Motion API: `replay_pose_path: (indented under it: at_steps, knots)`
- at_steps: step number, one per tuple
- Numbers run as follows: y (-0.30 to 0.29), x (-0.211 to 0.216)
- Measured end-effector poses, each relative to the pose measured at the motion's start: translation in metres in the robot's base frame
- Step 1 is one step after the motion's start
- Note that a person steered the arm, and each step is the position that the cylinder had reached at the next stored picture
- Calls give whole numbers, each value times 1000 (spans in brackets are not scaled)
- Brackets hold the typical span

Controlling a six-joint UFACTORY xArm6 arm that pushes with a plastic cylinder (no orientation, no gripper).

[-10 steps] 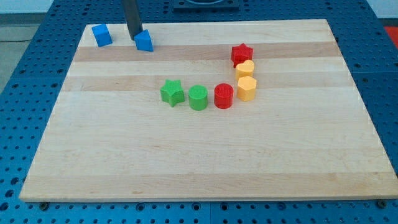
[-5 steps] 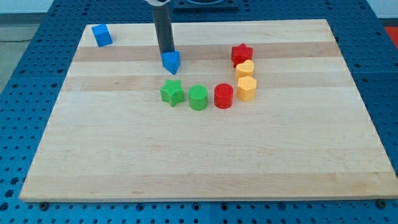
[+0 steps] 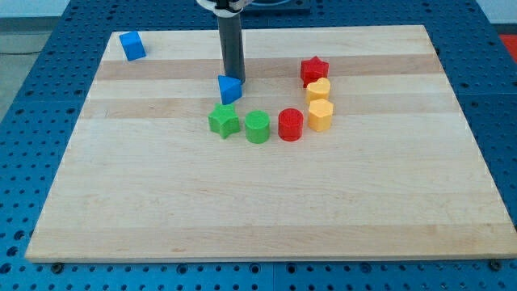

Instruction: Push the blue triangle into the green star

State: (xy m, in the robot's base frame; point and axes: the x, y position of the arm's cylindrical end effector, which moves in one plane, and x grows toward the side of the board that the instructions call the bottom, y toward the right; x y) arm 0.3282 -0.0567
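The arm's tip (image 3: 236, 80), a bare rod with no gripper to open or close, touches the far-edge side of the blue triangle (image 3: 229, 90), which sits just short of the green star (image 3: 224, 120), toward the worktop's near edge.

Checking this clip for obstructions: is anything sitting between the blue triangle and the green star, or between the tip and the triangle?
Nothing visible. The blue triangle sits just above the green star, with no block between them. My tip is right at the triangle's upper right side. The green cylinder lies to the star's right, off that path.
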Motion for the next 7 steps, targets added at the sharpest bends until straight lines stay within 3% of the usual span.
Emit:
replay_pose_path:
  at_steps: [2,5,6,7]
  knots:
    - [-17,-10]
    - [-20,19]
    - [-29,-2]
    - [-90,-26]
